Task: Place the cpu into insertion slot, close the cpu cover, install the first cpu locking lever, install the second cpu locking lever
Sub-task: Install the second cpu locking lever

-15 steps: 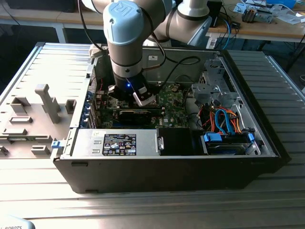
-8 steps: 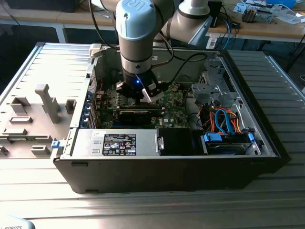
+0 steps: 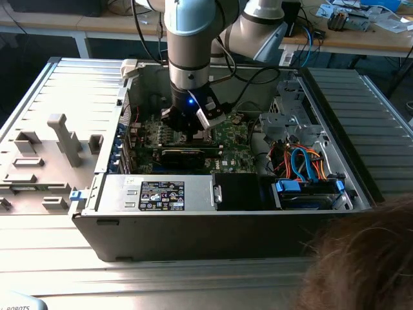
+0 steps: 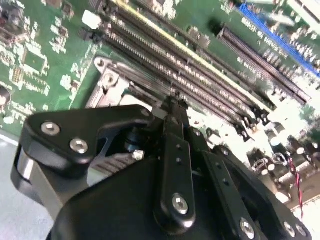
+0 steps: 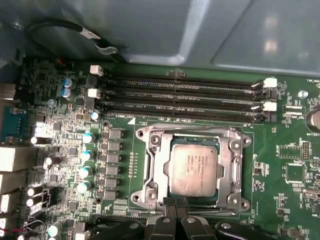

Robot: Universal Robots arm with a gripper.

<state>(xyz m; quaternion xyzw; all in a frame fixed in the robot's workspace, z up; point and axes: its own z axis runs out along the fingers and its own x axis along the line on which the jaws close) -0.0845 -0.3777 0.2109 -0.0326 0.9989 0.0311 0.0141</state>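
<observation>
In the first wrist view the cpu [image 5: 194, 169] lies flat in the insertion slot [image 5: 150, 170], with the cpu cover [image 5: 235, 165] closed around it. The gripper [image 5: 175, 204] hangs at the socket's edge, its jaws pressed together and holding nothing. The exterior view shows the arm [image 3: 189, 45] reaching down into an open computer case [image 3: 193, 226]. The second wrist view shows the memory slots [image 4: 200, 75] beyond the gripper.

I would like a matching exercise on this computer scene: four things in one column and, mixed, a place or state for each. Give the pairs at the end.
Things:
1. cpu
2. cpu cover
3. gripper
4. memory slots

Descriptions:
A. long, dark, lying in parallel rows
B. a silvery frame lying down around the chip
C. seated in the insertion slot
D. black, at the socket's edge

Pairs: 1-C, 2-B, 3-D, 4-A
</observation>
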